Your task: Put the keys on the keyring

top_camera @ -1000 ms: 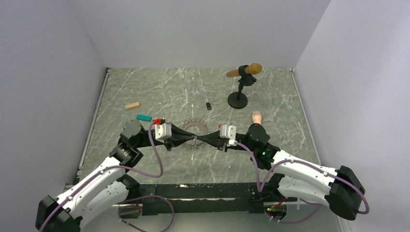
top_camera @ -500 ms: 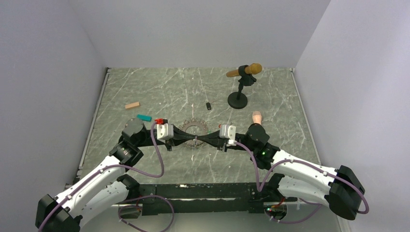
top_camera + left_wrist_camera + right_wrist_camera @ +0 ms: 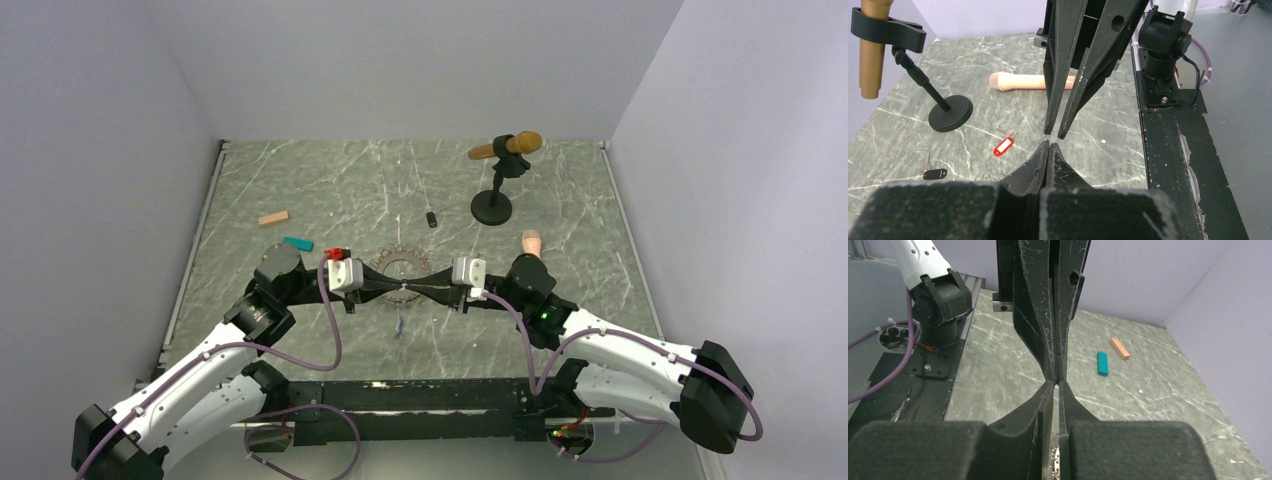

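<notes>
The left pincer and right pincer meet tip to tip high over the surface. The keyring lies coiled just at 12 o'clock from that meeting point. Facing each other this closely probably lets one side steady something small while the other works on it, as threading a key onto a chain needs.

The left pincer is pressed fully shut. I cannot tell whether it has anything thin nipped at its tips. The right pincer stands a narrow crack open with nothing visible in the gap.

The overhead view gives the layout, and it alone shows a small bluish speck in the air at 6 o'clock from the tips. It may be a key, but it is too small to tell.

The left wrist view adds the red-tagged key, lying loose at about 9 o'clock from the tips. It is on the way to the black stand and touches neither pincer. This view also shows the parted right fingers head-on.

The right wrist view shows a few chain links at its bottom edge, under its own fingers. Beyond them, at 2 o'clock, are a teal block and a tan block, well apart from the work.
</notes>
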`<state>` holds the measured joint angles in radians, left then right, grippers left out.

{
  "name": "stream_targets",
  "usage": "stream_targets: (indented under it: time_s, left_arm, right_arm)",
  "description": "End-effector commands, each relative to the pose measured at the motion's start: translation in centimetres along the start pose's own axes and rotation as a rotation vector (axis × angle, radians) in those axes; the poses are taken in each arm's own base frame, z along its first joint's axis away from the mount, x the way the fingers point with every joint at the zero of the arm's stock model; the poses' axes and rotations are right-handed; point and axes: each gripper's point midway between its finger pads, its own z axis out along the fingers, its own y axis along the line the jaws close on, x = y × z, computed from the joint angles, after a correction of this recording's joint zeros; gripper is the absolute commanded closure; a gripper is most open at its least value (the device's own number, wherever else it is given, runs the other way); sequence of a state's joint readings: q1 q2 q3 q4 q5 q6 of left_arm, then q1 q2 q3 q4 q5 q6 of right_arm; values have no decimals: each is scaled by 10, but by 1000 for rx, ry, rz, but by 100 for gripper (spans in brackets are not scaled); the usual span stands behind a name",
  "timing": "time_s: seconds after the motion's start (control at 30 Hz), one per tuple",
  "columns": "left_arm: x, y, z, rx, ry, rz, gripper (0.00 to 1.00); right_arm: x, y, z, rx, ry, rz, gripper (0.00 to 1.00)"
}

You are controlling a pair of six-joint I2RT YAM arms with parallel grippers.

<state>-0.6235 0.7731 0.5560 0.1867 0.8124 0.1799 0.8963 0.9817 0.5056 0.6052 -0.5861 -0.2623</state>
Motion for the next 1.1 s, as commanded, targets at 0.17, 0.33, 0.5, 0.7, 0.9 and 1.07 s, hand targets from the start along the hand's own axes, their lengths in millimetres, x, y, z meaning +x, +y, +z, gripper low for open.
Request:
stream_targets:
  time_s: [0.17, 0.33, 0.5, 0.7, 0.9, 1.07]
  left_arm:
    - [-20, 5, -1, -19, -29, 57, 100]
    - [-19, 7, -2, -31, -22, 56, 100]
    - [-9, 20, -5, -124, 18, 3, 100]
    - [14, 39, -29, -412, 60, -328, 82]
    - [57, 30, -64, -657, 170, -680, 40]
    - [92, -6, -60, -652, 340, -980, 45]
  right_arm:
    - [-15, -1, 4, -24, -32, -29, 87]
    - [-13, 0, 3, -26, -23, -29, 86]
    - [-3, -1, 0, -26, 50, 14, 82]
    - [20, -21, -26, -54, 262, 193, 80]
    - [49, -39, -66, -68, 461, 342, 75]
    - [70, -28, -96, -74, 676, 427, 72]
